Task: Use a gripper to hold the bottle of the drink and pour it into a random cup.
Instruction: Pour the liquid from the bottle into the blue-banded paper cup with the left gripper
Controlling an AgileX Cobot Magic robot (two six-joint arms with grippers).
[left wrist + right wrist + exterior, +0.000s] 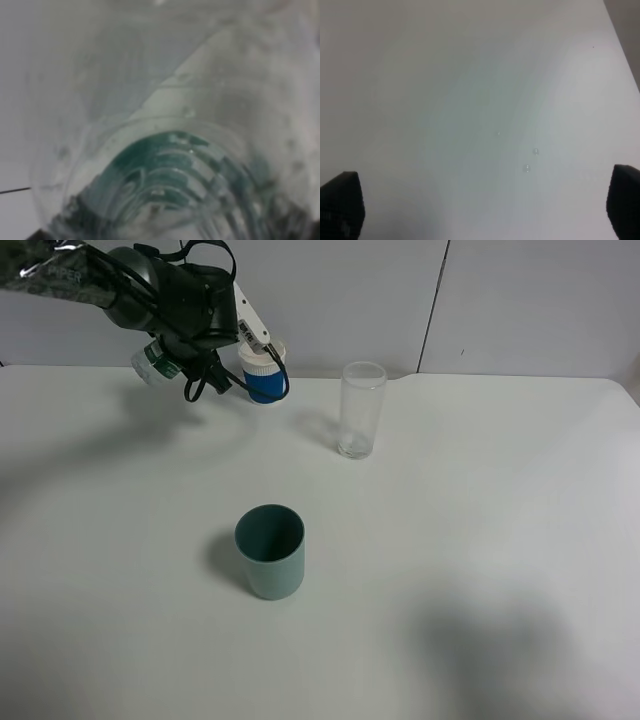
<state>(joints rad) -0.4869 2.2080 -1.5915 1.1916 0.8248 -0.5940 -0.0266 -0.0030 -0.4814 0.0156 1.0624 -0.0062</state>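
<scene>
between the closed black jaws of the left pincer [188, 358] sits the bottle of the drink [157, 362], gripped firmly and held up off the tabletop [480, 540]. it appears tipped well over on its side. its clear ribbed plastic and dark green label [165, 160] fill the left wrist view, so i cannot tell which end is the mouth or how much drink is inside.

just beside that pincer, on its glass-ward side, is a blue and white container [264, 378], with a black cable [205, 388] looping in front of it. whether it stands free or is touched i cannot tell. beyond it, well apart from the pincer, the tall clear glass [361, 410] stands upright. the teal cup [270, 550] stands upright too, well apart and toward the near edge. the right pincer [485, 210] hangs wide open over bare tabletop with nothing in it. a few small drops [535, 151] lie below it.

judging from this, the pour has not begun, since no cup is under the bottle. the main risk is spilling on the way: a bottle already tipped can let drink run out before it reaches a rim. thin, slick plastic may also buckle or twist in a tight grip and throw the stream off line. the narrow glass leaves little margin and could be toppled by a brush from the pincer or cable. the teal cup's wider mouth is more forgiving. the blue and white container is close enough to be knocked as the arm swings out.
</scene>
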